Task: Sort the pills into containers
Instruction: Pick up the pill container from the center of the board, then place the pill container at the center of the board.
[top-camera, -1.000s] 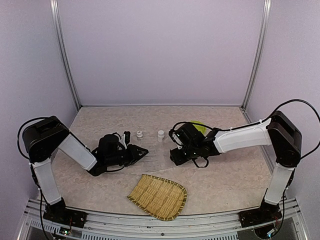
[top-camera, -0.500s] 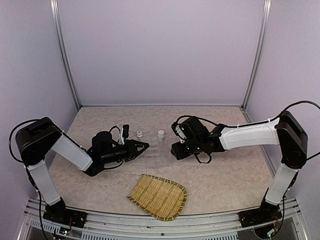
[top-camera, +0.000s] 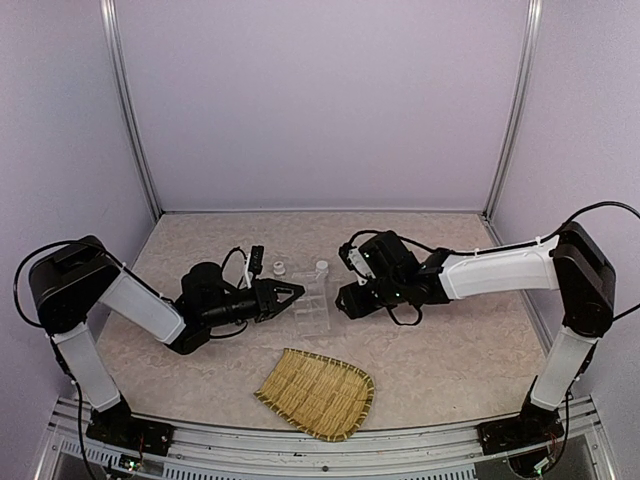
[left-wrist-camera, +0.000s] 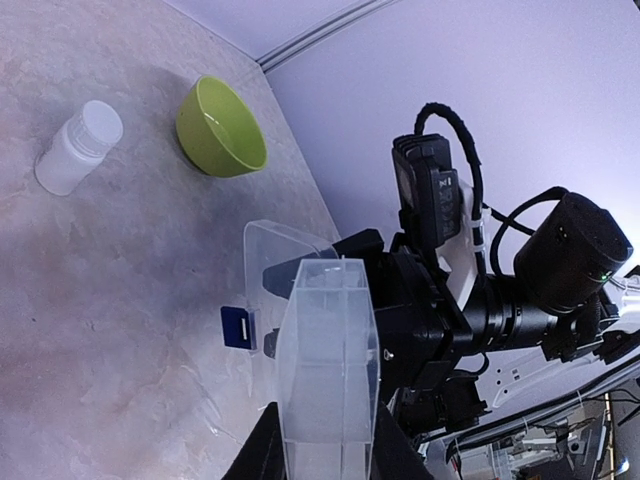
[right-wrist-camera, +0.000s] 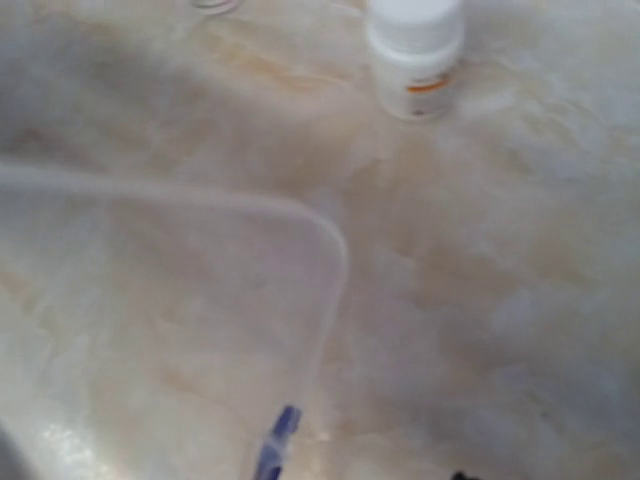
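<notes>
The clear organiser box (top-camera: 312, 306) lies between the two arms at the table's centre. In the left wrist view the box (left-wrist-camera: 330, 350) stands on edge between my fingers, with its lid (left-wrist-camera: 272, 252) swung open and a small blue latch (left-wrist-camera: 237, 327) beside it. My left gripper (top-camera: 290, 295) is shut on the box. My right gripper (top-camera: 347, 300) is at the box's right edge; its jaws are parted. The right wrist view is blurred and shows the clear lid edge (right-wrist-camera: 325, 250) and the blue latch (right-wrist-camera: 283, 425). No pills are visible.
Two small white bottles (top-camera: 278, 268) (top-camera: 322, 267) stand just behind the box; one shows in the right wrist view (right-wrist-camera: 415, 45). A lime-green bowl (left-wrist-camera: 220, 128) sits behind the right arm. A woven bamboo tray (top-camera: 317, 392) lies at the front centre.
My left gripper has moved right and away from the base, carrying the box. My right gripper has risen a little, staying at the box's edge.
</notes>
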